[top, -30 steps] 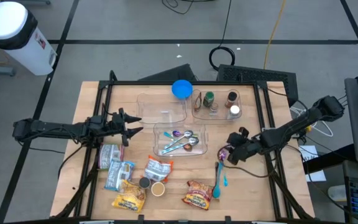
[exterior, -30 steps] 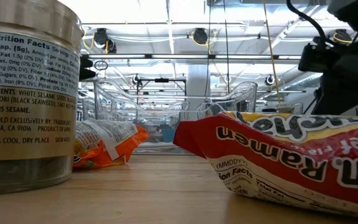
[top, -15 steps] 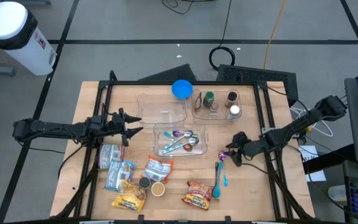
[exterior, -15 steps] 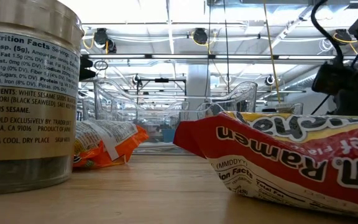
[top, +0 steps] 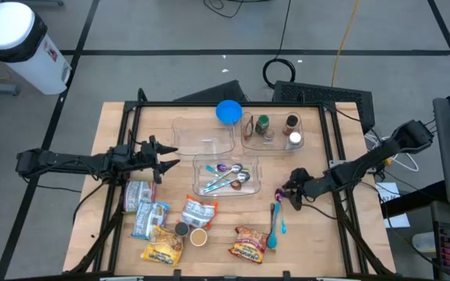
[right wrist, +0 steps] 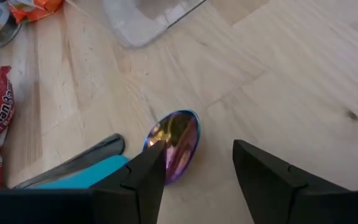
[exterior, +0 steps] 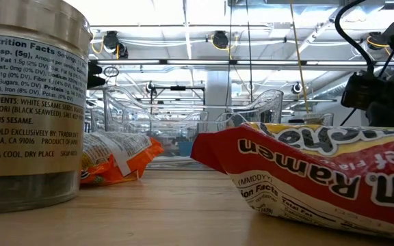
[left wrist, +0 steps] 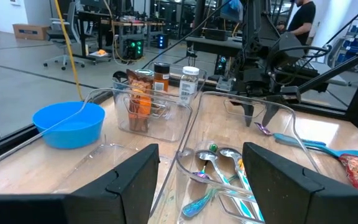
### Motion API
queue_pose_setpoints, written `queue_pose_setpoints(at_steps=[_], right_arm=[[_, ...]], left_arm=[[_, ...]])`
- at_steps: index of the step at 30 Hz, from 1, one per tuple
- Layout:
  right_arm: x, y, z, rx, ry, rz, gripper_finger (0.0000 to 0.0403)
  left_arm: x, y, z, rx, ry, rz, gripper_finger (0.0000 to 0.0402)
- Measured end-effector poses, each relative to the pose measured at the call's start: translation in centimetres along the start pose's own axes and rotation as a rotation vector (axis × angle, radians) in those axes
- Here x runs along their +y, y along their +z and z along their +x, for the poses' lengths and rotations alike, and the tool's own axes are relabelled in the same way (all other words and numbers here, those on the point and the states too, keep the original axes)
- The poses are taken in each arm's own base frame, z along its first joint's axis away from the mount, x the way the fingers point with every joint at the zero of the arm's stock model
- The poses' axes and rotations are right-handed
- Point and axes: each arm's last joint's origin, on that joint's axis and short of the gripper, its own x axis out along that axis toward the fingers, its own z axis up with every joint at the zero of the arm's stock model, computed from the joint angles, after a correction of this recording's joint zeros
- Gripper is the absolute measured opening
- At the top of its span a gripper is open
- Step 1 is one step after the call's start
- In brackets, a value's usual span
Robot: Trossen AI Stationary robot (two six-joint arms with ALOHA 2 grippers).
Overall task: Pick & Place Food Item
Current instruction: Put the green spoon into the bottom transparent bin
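Observation:
The food lies at the table's near left: a red ramen packet (top: 250, 243), an orange packet (top: 198, 211), a can (top: 137, 195) and more packets (top: 151, 220). My right gripper (top: 287, 192) is low over the table at the right. It slants down, open, and its fingers stand on either side of the bowl of an iridescent spoon (right wrist: 176, 144) that lies flat on the wood. My left gripper (top: 167, 161) is open and level at the left, pointing at the clear bins. Nothing is between its fingers (left wrist: 197, 180). My right gripper has one fingertip (right wrist: 148, 163) at the edge of the spoon's bowl (right wrist: 166, 140). I cannot tell whether it touches the bowl. The spoon lies flat on the table.
Two teal utensils (top: 274, 225) lie just near of the right gripper. A clear bin of spoons (top: 225, 176), an empty clear bin (top: 203, 134), a bin of spice jars (top: 273, 131) and a blue bowl (top: 228, 112) fill the middle and far side.
My right gripper has sunk toward the table by the iridescent spoon and has tipped further downward. The left arm has kept still.

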Motion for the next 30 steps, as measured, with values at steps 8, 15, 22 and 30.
queue_pose_setpoints(at_steps=[8, 15, 22, 30], right_arm=[[0.01, -0.17, 0.42, 0.009, -0.009, -0.01, 0.0163], [-0.04, -0.2, 0.42, 0.01, -0.015, -0.012, 0.0124], [-0.08, -0.19, 0.43, 0.005, -0.022, -0.039, 0.0077], [-0.39, 0.26, 0.58, -0.012, -0.037, -0.083, 0.0012]], left_arm=[[0.0, 0.0, 0.0, 0.0, 0.0, 0.0, 0.0241], [0.0, 0.0, 0.0, 0.0, 0.0, 0.0, 0.0241], [0.0, -0.01, 0.0, 0.0, 0.0, 0.0, 0.0241], [0.0, 0.0, 0.0, 0.0, 0.0, 0.0, 0.0241]])
